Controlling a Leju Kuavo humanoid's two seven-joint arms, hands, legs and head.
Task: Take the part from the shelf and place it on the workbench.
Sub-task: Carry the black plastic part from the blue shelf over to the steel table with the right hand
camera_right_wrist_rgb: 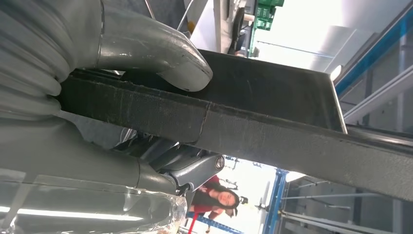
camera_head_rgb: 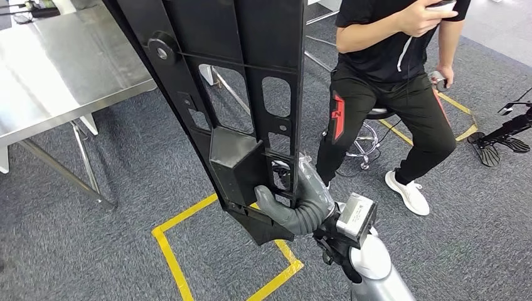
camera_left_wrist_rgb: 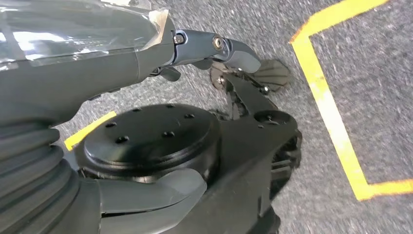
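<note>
Right robot hand (camera_head_rgb: 301,204) grasping long black panel (camera_head_rgb: 232,94) at lower end, panel upright, over floor, surface (camera_head_rgb: 56,69) to left. Left robot hand (camera_left_wrist_rgb: 112,63) hangs near floor, grip unclear. Panel stiff, top-heavy; you should keep thumb clamped across edge.

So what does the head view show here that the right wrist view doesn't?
Head view alone: the steel workbench at the left, the yellow floor tape, a seated person in black, and the black part's full cut-out shape. Right wrist view alone: another person in red in the background. Both show the right hand gripping the part.
</note>
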